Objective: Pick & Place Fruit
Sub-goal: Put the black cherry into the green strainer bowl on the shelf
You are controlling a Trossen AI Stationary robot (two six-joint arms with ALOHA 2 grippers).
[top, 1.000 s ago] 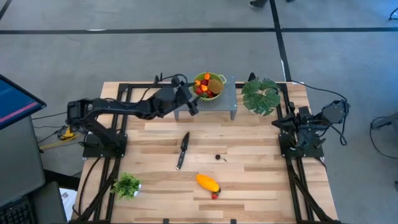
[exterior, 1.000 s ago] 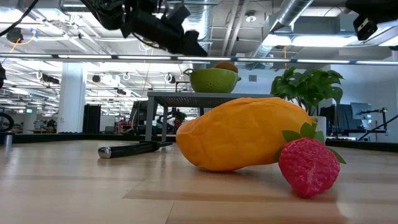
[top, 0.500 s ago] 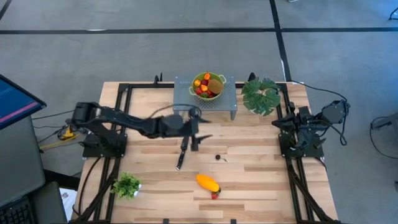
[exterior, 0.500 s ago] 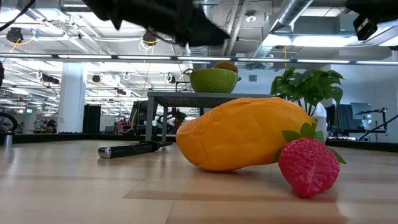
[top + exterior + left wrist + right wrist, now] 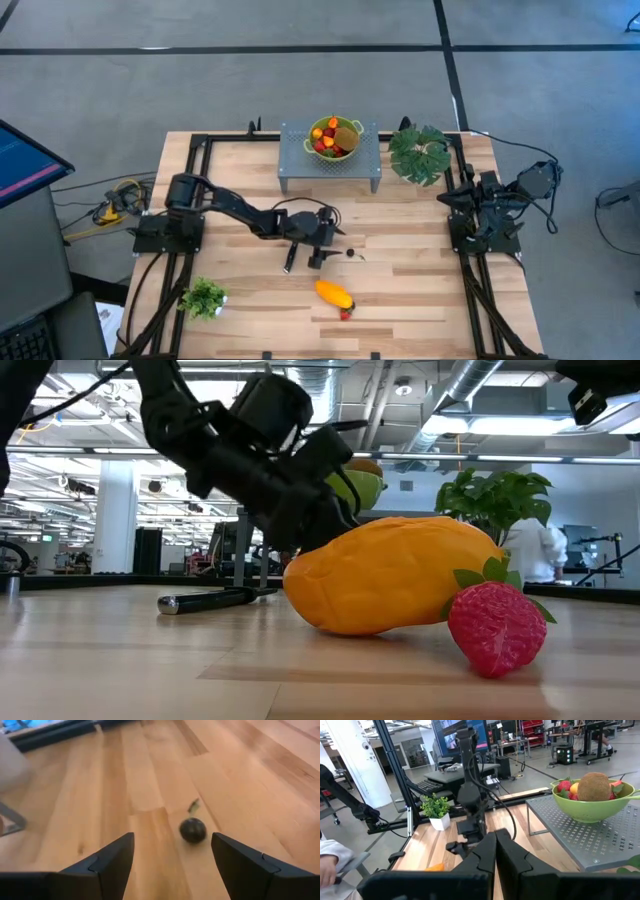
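From above, the left hand (image 5: 322, 248) hangs spread just beside a tiny dark ball (image 5: 350, 252) mid-worktop (image 5: 420, 290); its wrist view shows that ball (image 5: 192, 829) ahead of its two fingers, untouched. The low view shows how the mango (image 5: 395, 574) touches the strawberry (image 5: 497, 626). The right hand (image 5: 495, 851) sits pressed together, parked at its side. The green bowl (image 5: 335, 138) of fruit sits on a grey rack (image 5: 366, 162). Open workshop behind.
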